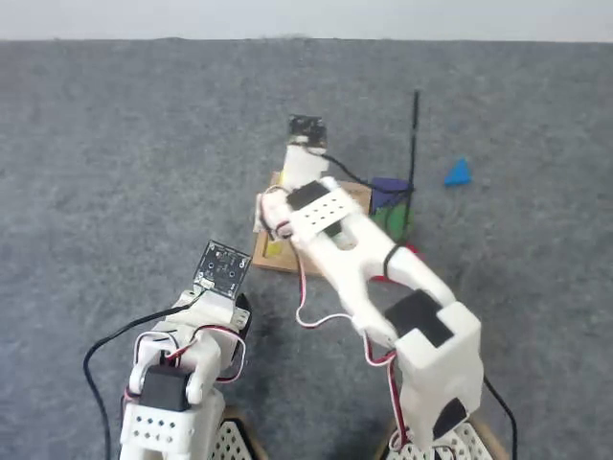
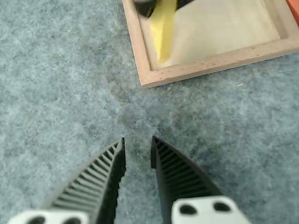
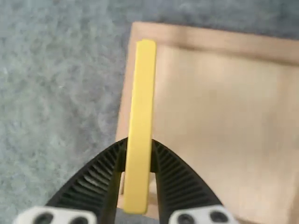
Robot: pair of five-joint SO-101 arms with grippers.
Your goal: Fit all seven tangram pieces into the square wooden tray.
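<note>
- High view first: my right arm [image 1: 383, 278] is stretched out over the square wooden tray [image 1: 278, 259]. The yellow piece [image 1: 273, 247] peeks out beneath its wrist, close to the tray's left wall.
- Off to that wrist's right, the purple piece [image 1: 388, 187], green piece [image 1: 391, 220] and red piece [image 1: 410, 252] sit bunched at the tray's far side. The blue triangle [image 1: 459, 172] lies farther right again, alone on the grey tabletop [image 1: 115, 144].
- My left arm [image 1: 182, 374] is folded back near its base, well apart from the tray.
- Over to the left wrist view: the left end effector [image 2: 138, 145] hovers above bare tabletop. Its fingers are slightly apart and there's nothing between them.
- Ahead of it is the tray's corner. Beyond that corner the right end effector [image 2: 145, 6] shows as a dark tip with the yellow piece hanging from it on edge.
- Right wrist view now: the right end effector [image 3: 138, 156] is clamped on the yellow piece [image 3: 142, 102], which stands on its thin edge and runs straight out ahead between the fingers.
- The piece lines up just inside the tray's wall, with bare tray floor beside it. I can't tell whether it's touching the wood.
</note>
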